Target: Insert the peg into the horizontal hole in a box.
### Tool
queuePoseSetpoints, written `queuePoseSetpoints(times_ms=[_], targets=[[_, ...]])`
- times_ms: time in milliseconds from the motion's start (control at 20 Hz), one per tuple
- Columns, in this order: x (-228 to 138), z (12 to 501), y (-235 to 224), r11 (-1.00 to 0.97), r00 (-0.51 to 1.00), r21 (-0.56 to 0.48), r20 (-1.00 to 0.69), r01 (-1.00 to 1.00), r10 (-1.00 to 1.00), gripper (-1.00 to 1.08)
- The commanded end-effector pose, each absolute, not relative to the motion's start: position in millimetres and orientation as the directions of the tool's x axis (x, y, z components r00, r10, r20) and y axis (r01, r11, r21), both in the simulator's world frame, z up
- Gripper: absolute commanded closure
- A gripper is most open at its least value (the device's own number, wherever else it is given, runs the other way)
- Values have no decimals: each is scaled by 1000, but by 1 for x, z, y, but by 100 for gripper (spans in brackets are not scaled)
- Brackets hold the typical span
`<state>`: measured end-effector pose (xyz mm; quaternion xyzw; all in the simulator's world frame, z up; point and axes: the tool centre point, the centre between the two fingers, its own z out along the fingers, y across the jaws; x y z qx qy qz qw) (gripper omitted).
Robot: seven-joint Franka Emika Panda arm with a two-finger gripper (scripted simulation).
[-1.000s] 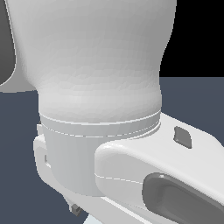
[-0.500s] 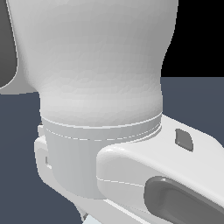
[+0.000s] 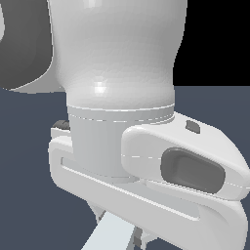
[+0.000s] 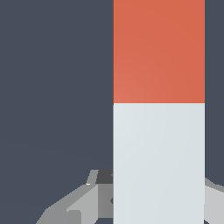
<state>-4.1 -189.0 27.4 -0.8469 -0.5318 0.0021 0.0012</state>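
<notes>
Gripping the peg (image 4: 158, 109) by its pale end, the gripper (image 4: 153, 197) leaves the red-orange tip free to lead into a hole nowhere in view.

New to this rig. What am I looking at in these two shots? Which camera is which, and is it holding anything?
Both are simulator renders of one white robot arm. The exterior view comes from a camera off the arm, so close that the arm's wrist and hand fill the frame; only a pale bar end, the peg, pokes out at the bottom. The wrist view looks from the arm's wrist down past the gripper. There the peg is the long bar: pale grey near the grey fingers, red-orange at the far end. The fingers sit on either side of it, so it looks held, though the contact itself is hidden. Behind it is plain dark floor. The box and its hole appear in neither picture.
</notes>
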Motion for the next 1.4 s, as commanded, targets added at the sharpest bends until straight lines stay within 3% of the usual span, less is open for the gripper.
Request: queuePoseSetpoints(times_ms=[0, 650, 1350], targets=[[1, 38, -168, -397, 397, 0, -1, 918, 918, 108], [1, 100, -20, -122, 122, 1, -2, 993, 993, 108], [-1, 107, -3, -90, 90, 0, 0, 996, 996, 108]])
